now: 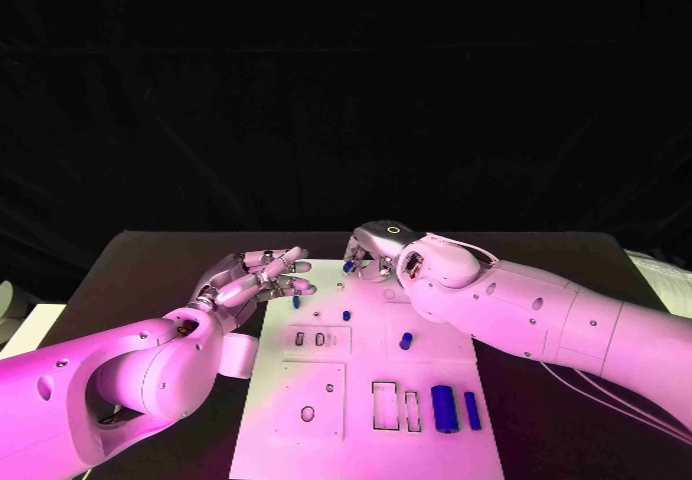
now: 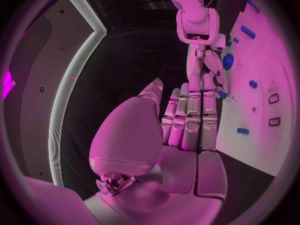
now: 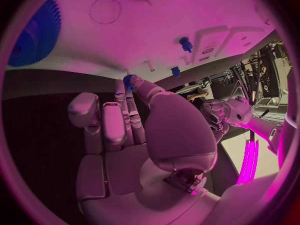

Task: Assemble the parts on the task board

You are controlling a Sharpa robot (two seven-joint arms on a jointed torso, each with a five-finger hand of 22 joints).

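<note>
The right robot hand [image 1: 378,258], at the upper middle of the frame over the far edge of the task board [image 1: 433,345], pinches a small blue part [image 3: 129,80] at its fingertips; the left robot hand [image 1: 260,278] hovers released at the board's upper left. Risk: the shallow fingertip pinch may let the part tilt or drop before seating, and the two hands stand near enough to collide.

White task board [image 1: 433,375] on black table [image 1: 159,262]; small blue parts on board: short peg [image 1: 407,341], two upright blocks side by side [image 1: 444,409], tiny stud [image 1: 346,314]; dark-outlined rectangular slots [image 1: 385,405] on board; blue toothed gear [image 3: 34,32] on white surface; silver left hand [image 1: 257,279] and silver right hand [image 1: 378,254] on white arms; blue bit [image 3: 129,80] at right fingertips; black backdrop
</note>
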